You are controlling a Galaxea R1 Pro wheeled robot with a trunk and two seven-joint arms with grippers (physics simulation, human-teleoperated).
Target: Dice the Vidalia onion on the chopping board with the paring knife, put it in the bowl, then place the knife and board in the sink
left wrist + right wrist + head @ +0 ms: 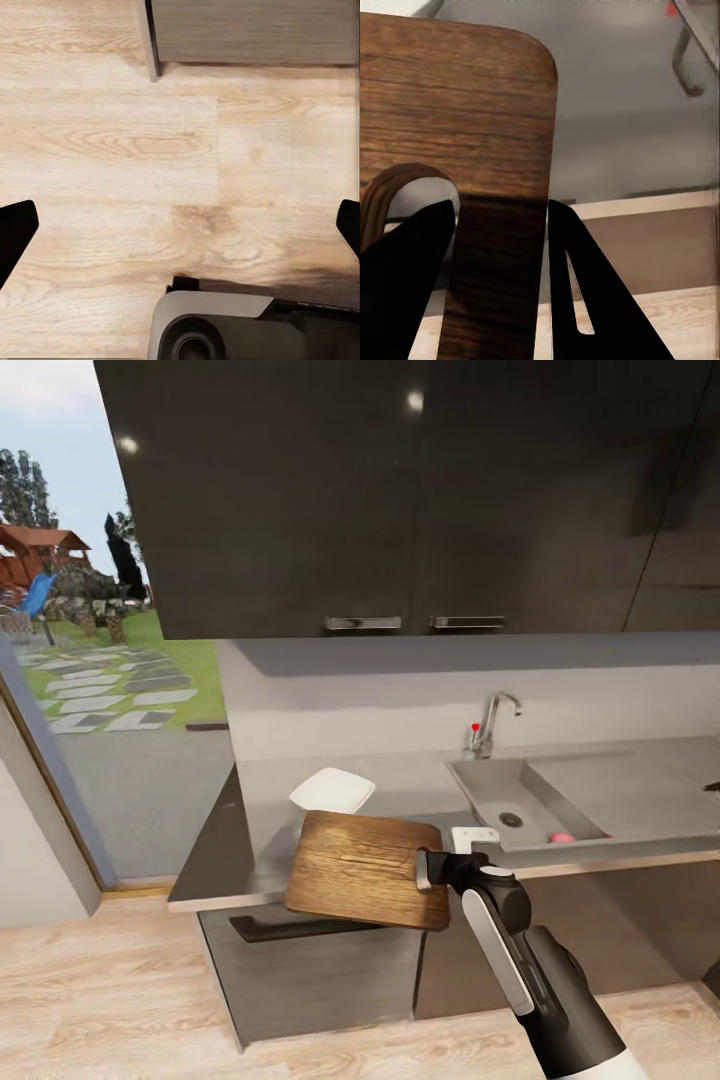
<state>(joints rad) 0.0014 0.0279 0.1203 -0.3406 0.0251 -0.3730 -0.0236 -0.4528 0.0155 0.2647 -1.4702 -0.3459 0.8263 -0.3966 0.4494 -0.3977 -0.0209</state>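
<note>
Head view shows the onion (562, 838) undiced in the sink (480, 785), the bowl (332, 791) empty, while the right gripper (424, 869), clamped on the chopping board's (365, 868) slotted edge, holds it over the counter's (215, 850) front; left fingers (15, 232) spread.

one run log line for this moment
right hand: shut on chopping board at slot end | board: over counter edge | Vidalia onion: in sink | bowl: behind board | left hand: open above floor
</note>
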